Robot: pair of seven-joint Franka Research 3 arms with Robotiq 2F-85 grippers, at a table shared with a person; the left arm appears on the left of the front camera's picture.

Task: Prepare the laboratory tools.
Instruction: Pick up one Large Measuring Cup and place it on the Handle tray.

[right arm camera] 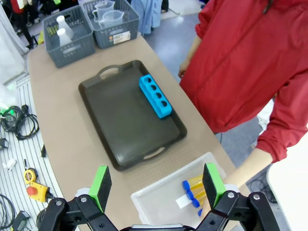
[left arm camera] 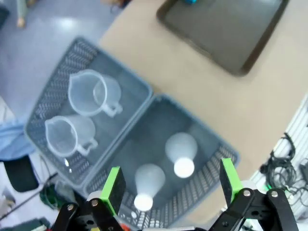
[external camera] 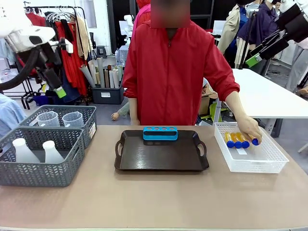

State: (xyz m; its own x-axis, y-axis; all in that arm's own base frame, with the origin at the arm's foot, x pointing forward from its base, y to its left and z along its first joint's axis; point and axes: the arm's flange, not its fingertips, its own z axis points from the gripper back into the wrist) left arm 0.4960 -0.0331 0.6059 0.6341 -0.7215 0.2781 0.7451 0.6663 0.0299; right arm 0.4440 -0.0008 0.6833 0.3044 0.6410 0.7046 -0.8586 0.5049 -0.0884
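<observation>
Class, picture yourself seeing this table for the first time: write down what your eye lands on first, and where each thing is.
The person in a red jacket at the far side stands out, one hand in the white basket on the right, at the blue-capped tubes. Mid-table lies a dark tray with a bright blue rack at its far edge. On the left, two grey baskets hold flasks and beakers.
</observation>
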